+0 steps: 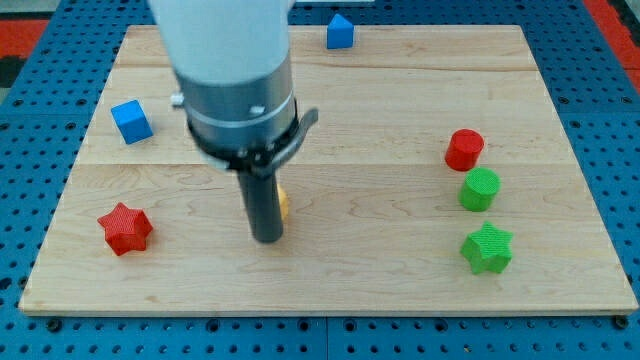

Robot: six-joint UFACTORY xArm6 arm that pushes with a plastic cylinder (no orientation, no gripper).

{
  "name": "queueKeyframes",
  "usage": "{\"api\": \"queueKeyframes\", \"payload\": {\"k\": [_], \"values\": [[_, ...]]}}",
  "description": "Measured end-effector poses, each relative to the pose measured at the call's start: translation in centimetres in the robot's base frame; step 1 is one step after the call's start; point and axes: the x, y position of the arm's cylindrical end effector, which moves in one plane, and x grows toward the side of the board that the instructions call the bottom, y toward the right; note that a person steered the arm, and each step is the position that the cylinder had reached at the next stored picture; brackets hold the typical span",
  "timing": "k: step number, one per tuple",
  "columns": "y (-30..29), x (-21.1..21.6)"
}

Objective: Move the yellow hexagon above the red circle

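Observation:
The yellow hexagon [284, 205] lies near the board's middle, almost wholly hidden behind my rod; only a sliver shows on the rod's right side. My tip [266, 238] rests on the board just left of and below that sliver, touching or nearly touching the block. The red circle [464, 150] stands far off at the view's right, well apart from the tip and the hexagon.
A green circle [479, 189] sits just below the red circle, a green star [487, 248] below that. A red star [125, 228] lies at the lower left, a blue cube [131, 121] at the upper left, another blue block [340, 32] at the top edge.

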Motion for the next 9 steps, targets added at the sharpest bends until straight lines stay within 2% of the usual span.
{"api": "queueKeyframes", "payload": {"k": [1, 2, 3, 4, 5, 6, 7, 8, 9], "values": [[-3.2, -6.9], [-2.0, -10.4], [4.4, -13.0], [2.7, -16.6], [5.6, -17.7], [13.5, -17.3], [18.1, -17.2], [15.6, -17.6], [12.5, -15.3]]}}
